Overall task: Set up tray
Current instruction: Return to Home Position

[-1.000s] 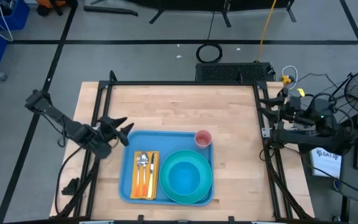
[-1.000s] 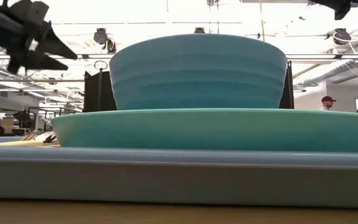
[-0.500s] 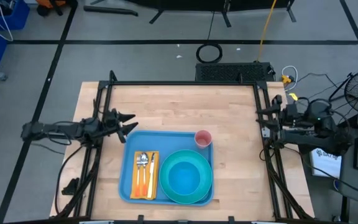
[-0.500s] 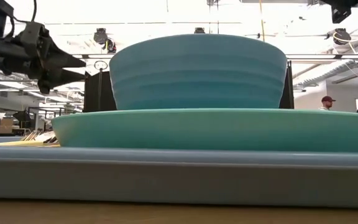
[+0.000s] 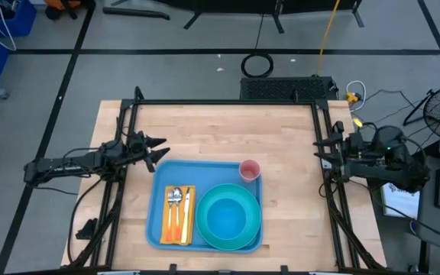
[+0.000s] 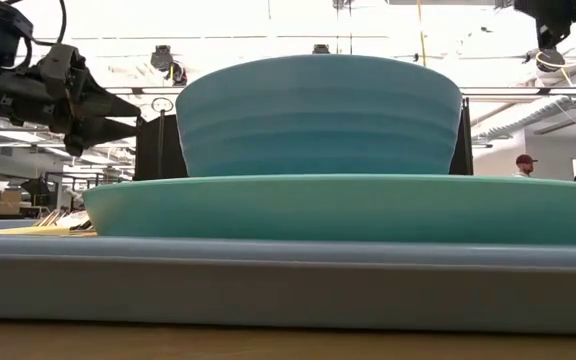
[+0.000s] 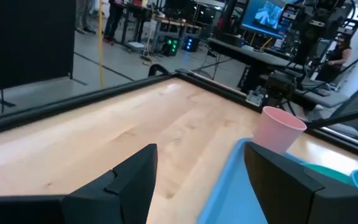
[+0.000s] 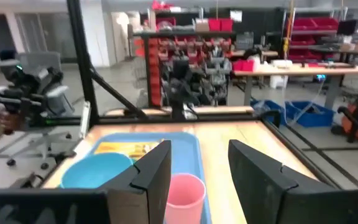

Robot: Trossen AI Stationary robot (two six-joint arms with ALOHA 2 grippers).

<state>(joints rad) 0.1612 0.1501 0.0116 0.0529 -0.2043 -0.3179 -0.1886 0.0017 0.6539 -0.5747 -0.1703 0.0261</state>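
The tray [image 6: 268,285] fills the near foreground from left to right, its rim resting on the table [image 6: 268,345]. On it sits the plate [image 6: 348,210], with the bowl [image 6: 318,120] on the plate. A yellow napkin [image 6: 28,231] edge shows on the tray's left. The left gripper [image 6: 133,113] hangs at upper left, above the tray, jaws spread and pointing right. Two people [image 6: 528,165] stand far right.

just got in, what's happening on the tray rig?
Nothing is in hand. The tray holds a plate with a bowl on it, a pink cup, and cutlery on a yellow napkin. The left gripper hovers, fingers open, off the tray's far left corner; the right gripper, also open, is at the table's right edge.
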